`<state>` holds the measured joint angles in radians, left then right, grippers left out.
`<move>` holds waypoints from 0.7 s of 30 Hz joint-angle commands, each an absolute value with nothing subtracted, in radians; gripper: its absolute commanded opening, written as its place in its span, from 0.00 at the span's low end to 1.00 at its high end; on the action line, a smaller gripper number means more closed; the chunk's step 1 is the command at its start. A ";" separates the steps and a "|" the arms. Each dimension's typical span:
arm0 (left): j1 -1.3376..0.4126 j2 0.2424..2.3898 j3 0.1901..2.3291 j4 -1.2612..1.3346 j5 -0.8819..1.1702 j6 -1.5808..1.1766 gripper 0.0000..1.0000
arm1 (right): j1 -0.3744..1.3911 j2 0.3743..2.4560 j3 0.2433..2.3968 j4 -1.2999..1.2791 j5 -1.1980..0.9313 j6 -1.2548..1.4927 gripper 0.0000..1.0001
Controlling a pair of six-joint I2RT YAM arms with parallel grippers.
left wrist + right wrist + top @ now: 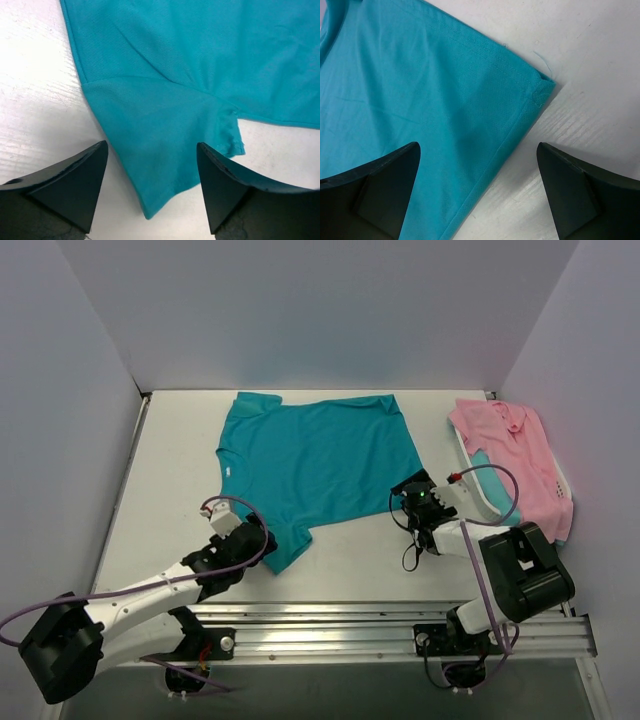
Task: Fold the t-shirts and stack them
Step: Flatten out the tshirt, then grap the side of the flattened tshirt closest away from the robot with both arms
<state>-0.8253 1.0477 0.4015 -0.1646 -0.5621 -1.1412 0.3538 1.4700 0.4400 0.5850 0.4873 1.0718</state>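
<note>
A teal t-shirt lies spread flat on the white table, neck to the left. My left gripper is open over its near sleeve, with the sleeve tip between the fingers. My right gripper is open over the shirt's near hem corner, with the hem edge running between the fingers. A light pink collared shirt lies at the right, on top of another teal shirt that peeks out beneath it.
White walls close in the table on the left, back and right. A white tray edge shows under the pink shirt. A metal rail carrying the arm bases runs along the near edge.
</note>
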 commanded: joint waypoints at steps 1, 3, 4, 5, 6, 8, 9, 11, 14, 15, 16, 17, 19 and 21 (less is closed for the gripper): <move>-0.844 0.951 0.457 -0.327 -0.617 -1.151 0.82 | 0.347 1.502 0.440 0.502 0.472 1.072 0.98; -0.847 0.925 0.457 -0.356 -0.598 -1.149 0.84 | 0.345 1.503 0.442 0.503 0.474 1.072 0.98; -0.850 0.904 0.450 -0.359 -0.585 -1.152 0.89 | 0.347 1.505 0.442 0.502 0.472 1.069 0.98; -0.851 0.897 0.445 -0.354 -0.569 -1.157 0.90 | 0.345 1.503 0.442 0.500 0.472 1.069 0.98; -0.856 0.893 0.439 -0.350 -0.542 -1.170 0.90 | 0.345 1.503 0.442 0.499 0.472 1.069 0.98; -0.868 0.893 0.422 -0.350 -0.528 -1.190 0.90 | 0.345 1.503 0.440 0.499 0.472 1.068 0.98; -0.874 0.896 0.419 -0.353 -0.526 -1.209 0.90 | 0.345 1.502 0.440 0.499 0.472 1.068 0.98; -0.896 0.910 0.411 -0.362 -0.528 -1.230 0.90 | 0.344 1.499 0.440 0.495 0.477 1.066 0.98; -0.955 0.931 0.387 -0.335 -0.518 -1.294 0.90 | 0.342 1.494 0.440 0.486 0.479 1.068 0.98; -0.978 0.940 0.380 -0.325 -0.523 -1.337 0.90 | 0.341 1.494 0.440 0.486 0.477 1.066 0.98; -1.001 0.959 0.376 -0.318 -0.532 -1.360 0.89 | 0.339 1.493 0.440 0.482 0.477 1.066 0.98; -1.026 0.969 0.374 -0.322 -0.560 -1.388 0.89 | 0.337 1.491 0.439 0.482 0.477 1.066 0.98; -1.098 1.011 0.373 -0.324 -0.586 -1.471 0.89 | 0.334 1.488 0.437 0.480 0.476 1.068 0.98; -1.161 1.043 0.371 -0.310 -0.617 -1.540 0.89 | 0.331 1.486 0.437 0.479 0.471 1.068 0.98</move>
